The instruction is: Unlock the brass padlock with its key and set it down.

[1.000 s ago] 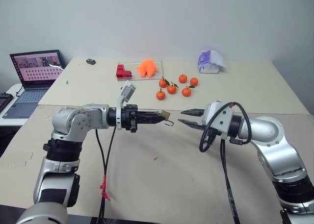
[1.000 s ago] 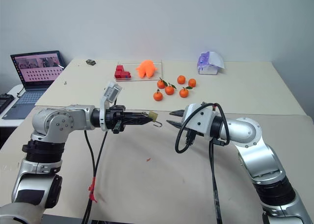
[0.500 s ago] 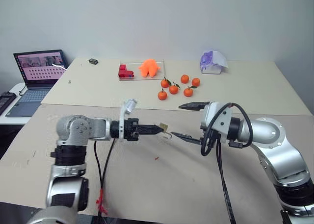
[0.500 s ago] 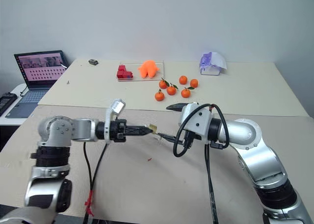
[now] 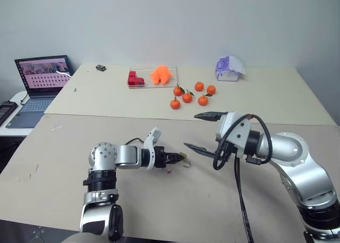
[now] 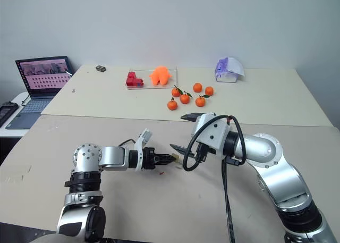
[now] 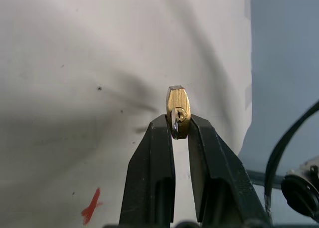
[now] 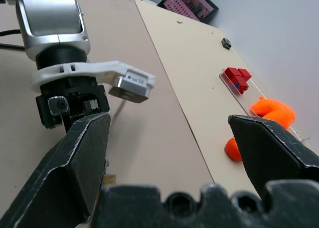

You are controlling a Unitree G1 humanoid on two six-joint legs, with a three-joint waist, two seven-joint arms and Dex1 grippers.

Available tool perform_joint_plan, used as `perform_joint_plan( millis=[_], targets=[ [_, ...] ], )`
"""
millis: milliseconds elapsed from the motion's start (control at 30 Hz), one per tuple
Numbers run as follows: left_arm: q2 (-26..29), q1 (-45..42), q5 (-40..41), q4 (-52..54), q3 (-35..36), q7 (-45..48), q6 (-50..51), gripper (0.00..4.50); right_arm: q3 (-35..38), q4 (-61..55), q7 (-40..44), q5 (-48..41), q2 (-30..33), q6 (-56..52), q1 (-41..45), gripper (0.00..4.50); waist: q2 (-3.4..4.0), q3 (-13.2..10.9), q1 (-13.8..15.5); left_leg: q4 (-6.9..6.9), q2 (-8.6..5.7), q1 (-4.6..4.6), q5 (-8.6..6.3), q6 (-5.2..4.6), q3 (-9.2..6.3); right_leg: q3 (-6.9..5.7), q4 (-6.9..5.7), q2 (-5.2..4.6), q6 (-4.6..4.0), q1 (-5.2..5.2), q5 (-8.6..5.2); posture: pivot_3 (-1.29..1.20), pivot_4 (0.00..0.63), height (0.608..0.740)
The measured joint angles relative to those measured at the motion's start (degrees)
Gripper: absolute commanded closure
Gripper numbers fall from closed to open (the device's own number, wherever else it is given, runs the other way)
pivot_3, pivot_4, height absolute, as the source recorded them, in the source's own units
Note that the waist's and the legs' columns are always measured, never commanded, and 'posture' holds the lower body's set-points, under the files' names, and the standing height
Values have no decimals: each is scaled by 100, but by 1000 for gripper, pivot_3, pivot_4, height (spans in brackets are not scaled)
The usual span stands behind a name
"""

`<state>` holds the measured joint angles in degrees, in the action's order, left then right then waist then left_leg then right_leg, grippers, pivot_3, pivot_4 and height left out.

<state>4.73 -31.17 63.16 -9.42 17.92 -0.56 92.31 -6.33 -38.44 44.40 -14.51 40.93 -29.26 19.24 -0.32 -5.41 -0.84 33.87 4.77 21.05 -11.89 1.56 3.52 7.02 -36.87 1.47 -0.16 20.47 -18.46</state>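
Since a second ago we have lowered our left gripper (image 5: 178, 158), clamped on the brass padlock (image 7: 178, 112), almost to the table (image 5: 159, 200). Our right gripper (image 5: 202, 131) has spread wide, just right of the padlock, whose shackle points toward it.

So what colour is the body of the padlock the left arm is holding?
Shiny yellow-gold brass padlock, clearest in the left wrist view.

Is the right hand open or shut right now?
Open. The right hand has its two black fingers spread far apart, nothing between them, beside the left hand pinching the brass padlock.
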Motion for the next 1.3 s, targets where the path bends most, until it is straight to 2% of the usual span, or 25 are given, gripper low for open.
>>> perform_joint_plan(
  millis=[200, 267, 300, 333, 367, 500, 600, 833, 867, 900, 967, 1033, 1167, 1300],
  targets=[
    [-126, 84, 250, 0, 166, -640, 1, 4500, -11, -42, -76, 30, 3, -7, -1, 51, 0, 0, 0, -3, -3, 1, 34, 59, -4, 1, 11, -1, 2, -7, -1, 0, 150, 689],
    [-135, 115, 259, -10, 308, -825, 1, 3502, -16, -41, -76, 52, 9, -6, -1, 0, 0, 0, 1, -3, -3, 1, 35, 59, -5, 1, 11, -1, 3, -7, -2, 0, 150, 689],
    [-131, 129, 261, -11, 411, -929, 1, 3372, -29, -36, -75, 82, 11, -3, -1, 0, -1, -1, 1, -3, -3, 1, 35, 60, -7, 1, 11, -1, 3, -7, -2, 0, 150, 689],
    [-129, 136, 274, -11, 484, -1015, 1, 2836, -44, -29, -74, 96, 11, 3, -1, 0, -1, 0, 4, -4, -4, 1, 35, 60, -8, 1, 12, -1, 4, -8, -2, 0, 150, 689],
    [-123, 145, 291, -11, 528, -1068, 1, 2578, -62, -23, -74, 99, 11, 8, -1, 0, -1, -1, 6, -4, -4, 1, 35, 60, -10, 1, 11, -1, 4, -8, -2, 0, 150, 689],
    [-84, 213, 641, 28, 572, -1254, 1, 1048, -171, 45, -70, 161, 5, 52, 17, 0, -1, 0, 1, -5, -5, 0, 36, 62, -13, 1, 13, -1, 5, -12, -3, 0, 150, 689],
    [173, 240, 949, 123, 578, -1333, 2, 106, -202, 128, -66, 202, -1, 89, 30, 0, -1, 0, -25, -10, -4, -8, 38, 66, -17, 2, 10, 5, 6, -11, -4, 0, 150, 689],
    [1525, 194, 1045, -20, 605, -1212, 2, 48, -224, 287, 4, 207, -10, 192, 48, 0, -6, -2, -169, -66, -12, -75, 37, 66, -36, 11, 1, 14, 8, -28, -5, 0, 150, 689],
    [1655, 176, 957, -38, 491, -1036, -60, 48, -235, 316, 24, 207, -19, 207, 64, 0, -8, -3, -169, -72, -15, -80, 38, 66, -35, 10, 2, 12, 8, -25, -6, 0, 150, 689],
    [2171, 125, 618, 58, -126, -356, -380, 48, -270, 379, 66, 195, -67, 223, 146, 0, -24, -12, -178, -79, -14, -80, 41, 72, -38, 11, -2, 15, 6, -19, -6, 0, 150, 689],
    [3247, 86, -600, 430, -1290, 871, -1634, 48, -257, 441, 131, 67, -123, 195, 236, 0, -35, -23, -236, -118, -17, -84, 63, 112, -64, 20, -5, 32, 2, -9, -5, 0, 150, 689],
    [4119, 80, -1966, 694, -2143, 2468, -3514, 48, -110, 560, 317, -299, -100, -34, 207, 0, -29, -24, -219, -125, -19, -86, 71, 128, -74, 9, 9, 27, -7, -9, -8, 0, 150, 689],
    [4214, 181, -3173, 1032, -2849, 4407, -5994, 48, 133, 888, 749, -876, 160, -441, 133, 0, -10, -21, 7, -97, -47, -69, 39, 80, -19, 16, 19, -29, -51, -6, -5, 0, 150, 689],
    [4212, 288, -3743, 612, -2933, 5377, -7196, 48, 372, 995, 883, -1254, 250, -737, 35, 0, -9, -20, 18, -79, -49, -4, 19, 43, -29, 8, 30, -30, -46, 3, -8, 0, 150, 689]
  ],
)
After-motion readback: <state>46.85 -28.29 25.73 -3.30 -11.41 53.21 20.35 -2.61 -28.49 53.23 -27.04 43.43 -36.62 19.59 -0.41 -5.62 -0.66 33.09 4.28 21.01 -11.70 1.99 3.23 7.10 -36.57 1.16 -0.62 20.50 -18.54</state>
